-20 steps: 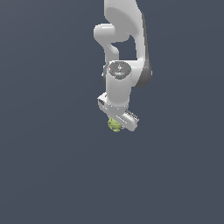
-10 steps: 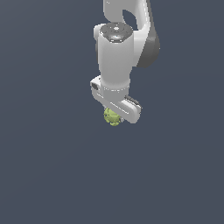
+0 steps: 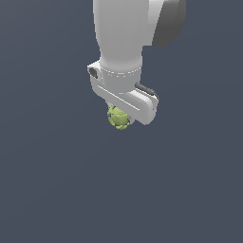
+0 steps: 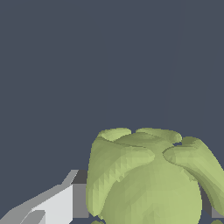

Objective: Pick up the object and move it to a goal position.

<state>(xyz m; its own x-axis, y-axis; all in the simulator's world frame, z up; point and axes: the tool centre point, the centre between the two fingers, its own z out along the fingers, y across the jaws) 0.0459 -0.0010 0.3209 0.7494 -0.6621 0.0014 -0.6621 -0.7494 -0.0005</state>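
Gripper [image 3: 124,113], clamped on the object [image 3: 118,117], had swung nearer the exterior camera since a second before; carry under way.

The white arm [image 3: 121,42] hangs straight down from the top of the exterior view. A dark grey joint sits high on its right side in that view. At its low end the gripper [image 3: 124,115] points down, its jaws closed tight on the yellow-green object [image 3: 117,118]
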